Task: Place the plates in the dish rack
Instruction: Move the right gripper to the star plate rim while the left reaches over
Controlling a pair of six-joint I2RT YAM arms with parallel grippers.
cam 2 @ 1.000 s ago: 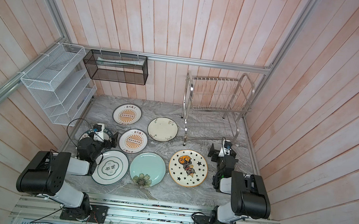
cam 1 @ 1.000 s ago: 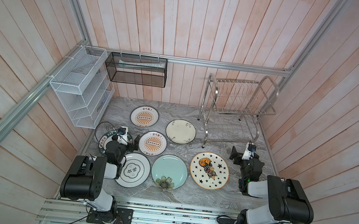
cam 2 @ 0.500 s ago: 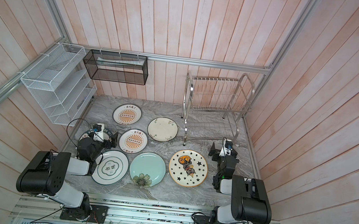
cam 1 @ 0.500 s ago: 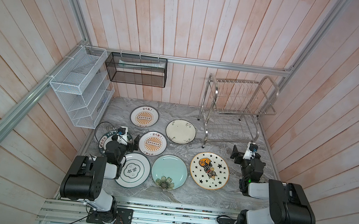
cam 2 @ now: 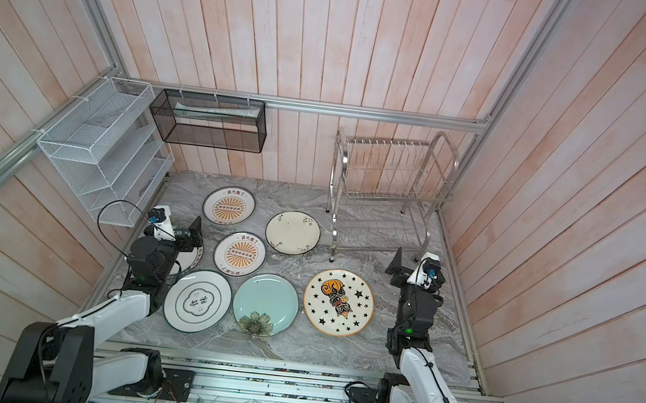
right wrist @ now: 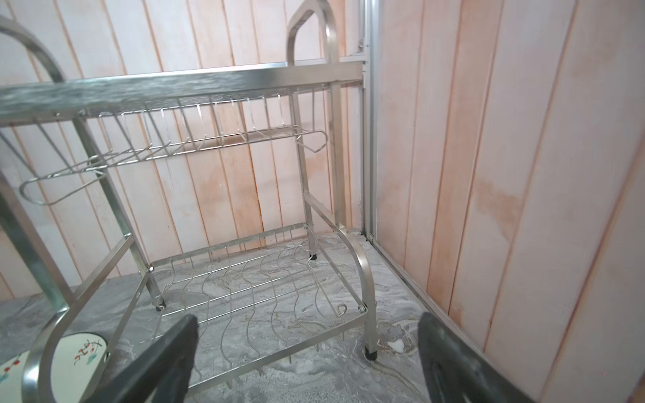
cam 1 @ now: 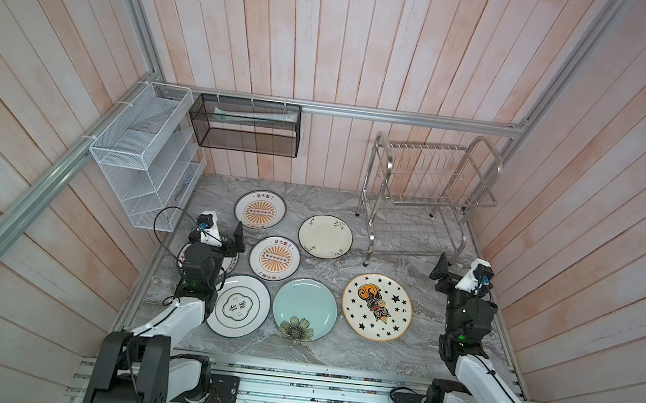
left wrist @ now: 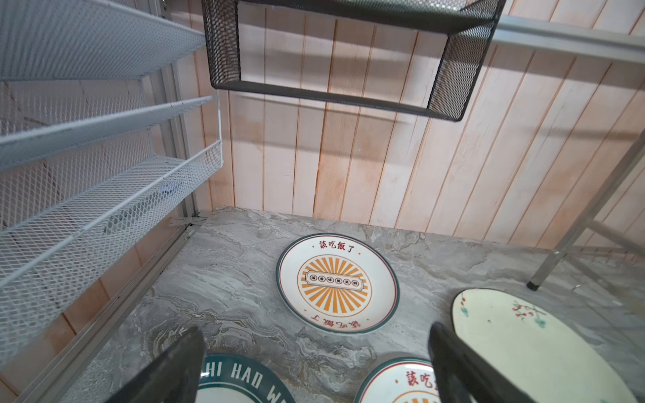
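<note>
Both arms have shifted in the last second: their rear links have sunk lower and swung outward, while the plates lie as they did. The right end effector (right wrist: 309, 319) hangs with its jaws spread wide, gripping nothing, just in front of the rack (right wrist: 209, 82). The rack stands at the far right corner of the bench (cam 1: 337, 346).

The left end effector (left wrist: 314, 328) is likewise wide open, above the lettered plate (left wrist: 241, 377) by the left edge. That plate is mostly hidden under the arm, so contact is hard to judge.

All seven plates lie flat on the bench, none in the rack:
- the far sunburst plate (cam 1: 260, 210), with the near sunburst plate (cam 1: 274, 258) just in front of it
- the cream plate (cam 1: 325, 236), beside the rack's left legs
- along the near edge, the ringed plate (cam 1: 240, 306), blue plate (cam 1: 304, 309) and star plate (cam 1: 377, 307)
</note>
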